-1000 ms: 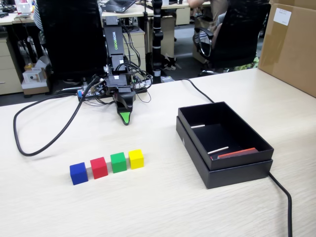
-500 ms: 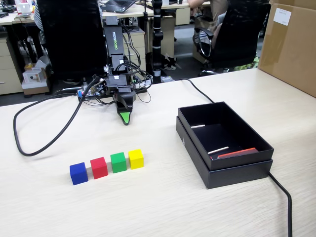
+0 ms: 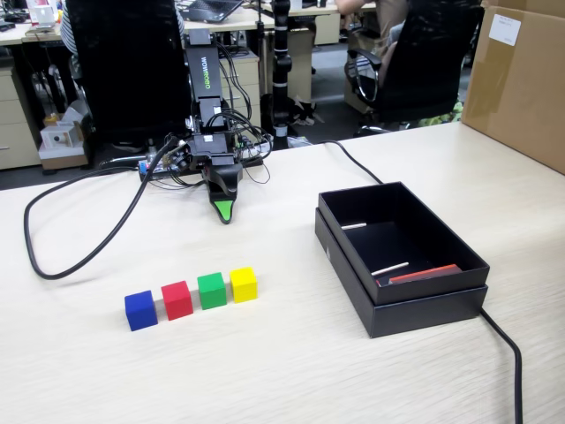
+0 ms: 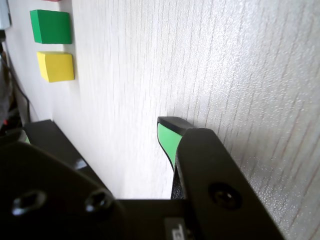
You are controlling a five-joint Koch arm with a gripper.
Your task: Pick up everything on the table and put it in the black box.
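Note:
Four small cubes stand in a row on the table's front left: blue [image 3: 140, 310], red [image 3: 177, 299], green [image 3: 212, 290], yellow [image 3: 244, 283]. The wrist view shows the green cube [image 4: 50, 26] and the yellow cube [image 4: 55, 66] at its top left. The black box [image 3: 402, 305] sits nested in its lid at the right, holding white sticks [image 3: 389, 268] and a red strip [image 3: 424, 274]. My gripper [image 3: 226, 210] points down at the table behind the cubes, well apart from them. In the wrist view my gripper [image 4: 105, 127] is empty, with bare table between its green-padded jaws.
A large brown carton [image 3: 521, 79] stands at the back right. A black cable [image 3: 79, 230] loops across the left of the table, and another cable [image 3: 508, 353] runs from behind the box to the front right. Office chairs and desks stand beyond the table.

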